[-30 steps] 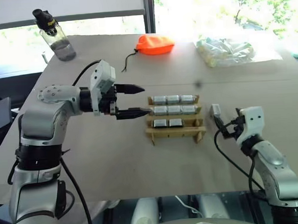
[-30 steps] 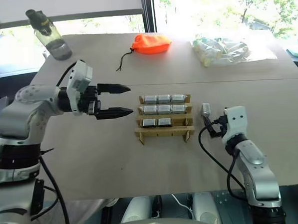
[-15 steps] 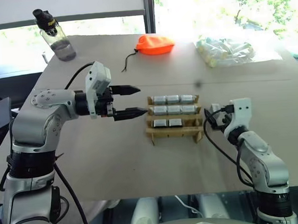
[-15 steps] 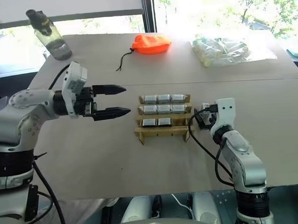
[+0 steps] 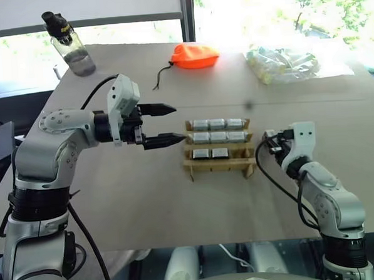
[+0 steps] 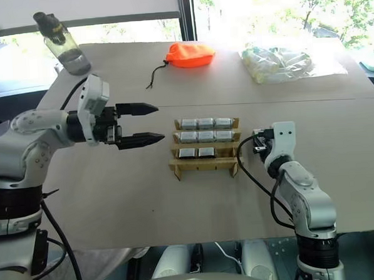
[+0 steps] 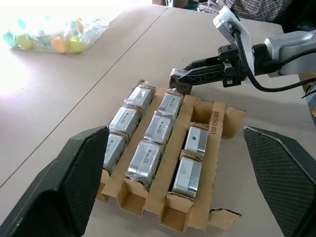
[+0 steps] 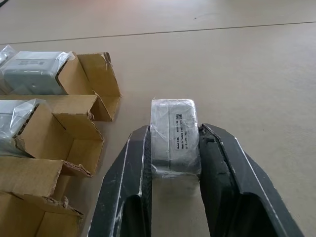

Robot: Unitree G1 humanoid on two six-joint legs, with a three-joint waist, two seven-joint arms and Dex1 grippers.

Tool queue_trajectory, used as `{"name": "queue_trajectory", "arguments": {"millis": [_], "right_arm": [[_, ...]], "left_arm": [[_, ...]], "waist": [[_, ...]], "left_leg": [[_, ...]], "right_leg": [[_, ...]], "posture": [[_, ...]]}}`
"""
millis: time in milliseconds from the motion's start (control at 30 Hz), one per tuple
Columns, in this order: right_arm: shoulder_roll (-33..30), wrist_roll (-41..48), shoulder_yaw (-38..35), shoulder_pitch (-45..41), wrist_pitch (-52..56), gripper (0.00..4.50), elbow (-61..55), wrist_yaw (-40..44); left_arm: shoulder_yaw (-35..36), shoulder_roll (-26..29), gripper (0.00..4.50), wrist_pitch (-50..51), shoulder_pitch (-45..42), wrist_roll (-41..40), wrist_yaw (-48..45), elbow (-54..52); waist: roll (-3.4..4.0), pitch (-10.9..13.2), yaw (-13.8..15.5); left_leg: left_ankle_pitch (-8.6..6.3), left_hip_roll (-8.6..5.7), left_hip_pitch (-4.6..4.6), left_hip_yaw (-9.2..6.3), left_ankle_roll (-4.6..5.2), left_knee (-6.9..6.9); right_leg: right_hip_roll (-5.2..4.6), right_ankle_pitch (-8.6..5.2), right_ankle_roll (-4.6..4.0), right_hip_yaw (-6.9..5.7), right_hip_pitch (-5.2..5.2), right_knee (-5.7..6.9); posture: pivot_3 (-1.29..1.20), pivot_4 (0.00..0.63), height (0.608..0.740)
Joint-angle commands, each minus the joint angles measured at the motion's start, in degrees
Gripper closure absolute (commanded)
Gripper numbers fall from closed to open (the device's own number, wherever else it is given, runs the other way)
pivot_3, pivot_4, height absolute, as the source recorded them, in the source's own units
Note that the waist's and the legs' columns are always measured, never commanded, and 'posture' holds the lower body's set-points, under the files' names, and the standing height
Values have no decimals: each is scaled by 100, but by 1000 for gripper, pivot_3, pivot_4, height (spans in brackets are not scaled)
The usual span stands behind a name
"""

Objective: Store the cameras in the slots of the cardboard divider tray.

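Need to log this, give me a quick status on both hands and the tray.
Left hand open, left of tray. Right hand shut on camera, right of cardboard tray. Eight slots filled. Nothing blocking.

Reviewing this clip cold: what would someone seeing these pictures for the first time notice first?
Mid-table sits the cardboard divider tray, with eight wrapped cameras filling its two far rows and part of the third. Just off its right end, the right gripper is shut on another camera down at the tabletop. To the tray's left, the left gripper hangs open above the table, pointing toward it.
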Motion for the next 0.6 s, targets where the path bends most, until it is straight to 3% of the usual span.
{"name": "queue_trajectory", "arguments": {"millis": [33, 300, 500, 600], "right_arm": [[-252, 8, -199, -113, -6, 3724, -441, 30], [-1172, 633, -616, -324, 123, 3724, -772, 912], [-2142, 836, -505, -313, -900, 3724, -487, 2502], [-2560, 1094, -306, -375, -1470, 3724, -356, 3675]], "left_arm": [[-60, 48, 0, -83, -89, -44, -77, -46], [-97, 121, 0, -1, -71, -117, -166, -58], [23, 220, 0, -19, 60, -158, -163, -225], [134, 334, 0, 19, 262, -216, -135, -388]], "waist": [[1, 1, 3], [2, 3, 1], [3, 6, 5], [2, 7, -13]], "left_leg": [[0, 0, 0, 0, 0, 0], [0, -1, -1, 0, 1, -7], [-1, -5, -3, 1, 3, -9], [-3, -2, 0, 4, 5, -13]], "right_leg": [[0, 0, 0, 0, 0, -1], [2, 0, 0, -1, -2, -5], [3, 0, 0, 0, -3, -10], [4, 0, 1, 2, -3, -12]], "posture": [[0, 150, 740], [0, 150, 740], [0, 150, 740], [0, 150, 740]]}}
